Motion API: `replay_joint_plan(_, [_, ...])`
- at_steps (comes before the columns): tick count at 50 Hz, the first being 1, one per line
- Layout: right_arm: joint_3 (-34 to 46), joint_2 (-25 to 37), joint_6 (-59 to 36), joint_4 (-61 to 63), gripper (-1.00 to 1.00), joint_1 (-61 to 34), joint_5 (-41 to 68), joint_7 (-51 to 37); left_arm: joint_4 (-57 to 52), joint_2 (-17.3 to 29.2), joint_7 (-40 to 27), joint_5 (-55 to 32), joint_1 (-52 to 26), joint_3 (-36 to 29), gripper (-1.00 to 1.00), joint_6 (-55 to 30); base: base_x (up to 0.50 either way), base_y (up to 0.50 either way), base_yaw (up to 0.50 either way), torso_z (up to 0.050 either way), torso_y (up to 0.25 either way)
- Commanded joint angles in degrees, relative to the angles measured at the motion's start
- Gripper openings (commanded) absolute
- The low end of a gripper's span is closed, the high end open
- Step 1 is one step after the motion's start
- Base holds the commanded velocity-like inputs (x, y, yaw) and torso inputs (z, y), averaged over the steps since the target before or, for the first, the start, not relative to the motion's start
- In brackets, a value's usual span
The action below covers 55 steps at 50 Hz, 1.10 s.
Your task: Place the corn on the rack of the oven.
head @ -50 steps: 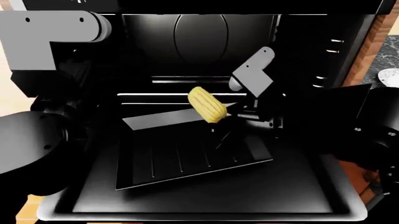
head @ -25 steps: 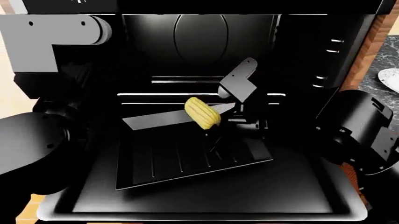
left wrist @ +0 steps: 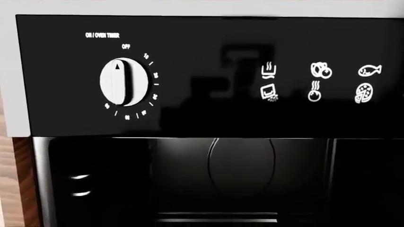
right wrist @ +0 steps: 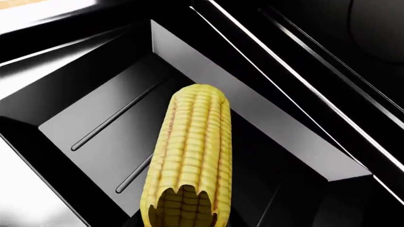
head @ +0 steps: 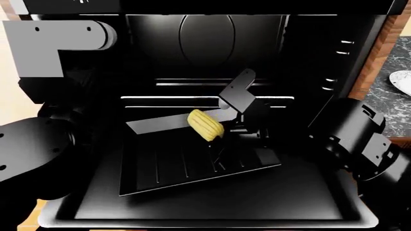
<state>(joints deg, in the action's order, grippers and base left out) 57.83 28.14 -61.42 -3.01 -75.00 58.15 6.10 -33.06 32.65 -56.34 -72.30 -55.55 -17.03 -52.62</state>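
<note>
Above the rack (head: 186,163), inside the oven (head: 308,62): corn (head: 205,124) clamped in the right gripper (head: 220,129), hanging clear of the grooved floor. Best lowered until touching the grooves, cob level along them, jaws parted only then, lest rolling toward the rim. Left gripper out of view, facing the control panel (left wrist: 208,75); state unknowable

Dim, sharp renders (glare streaks the rack (right wrist: 265,109)), corn (head: 205,124) brightly lit.

The corn (right wrist: 192,151) hangs lengthwise above the grooved rack (right wrist: 113,123).
</note>
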Motion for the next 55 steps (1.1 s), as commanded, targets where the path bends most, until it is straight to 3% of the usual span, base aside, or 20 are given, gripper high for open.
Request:
replay_joint_plan(1, [0.13,0.24,0.14,0.38,-1.0,-0.19,-0.65,0.21,0.26,0.2,0.37,0.47,0.22,-0.21,1.0,0.31,0.0,0.0,0.0,0.0,0.0])
replay_joint_plan(5, [-0.02,0.39,-0.35,0.64,-1.0,-0.72,-0.61,-0.41,0.08,0.21,0.01,-0.04,-0.17,-0.13,1.0,0.12,0.0,0.0,0.0,0.0,0.0])
replay_joint_plan(6, [-0.12,0.44,-0.41,0.74,1.0,-0.83,-0.58,-0.6,0.12,0.24,-0.02,-0.05,-0.22,-0.09,1.0,0.14,0.0,0.0,0.0,0.0,0.0])
replay_joint_plan(31, [-7.15,5.67,-2.14,10.67,1.0,-1.65,5.84,-7.74,-0.59,0.78,-0.71,-1.07,0.02,0.39,1.0,0.53,0.0,0.0,0.0,0.0,0.0])
replay_joint_plan(55, [-21.52,19.73,-5.63,35.86,1.0,1.04,39.09,-37.06,-8.18,4.88,-7.49,-13.57,-0.98,4.26,1.0,-0.94,0.0,0.0,0.0,0.0,0.0])
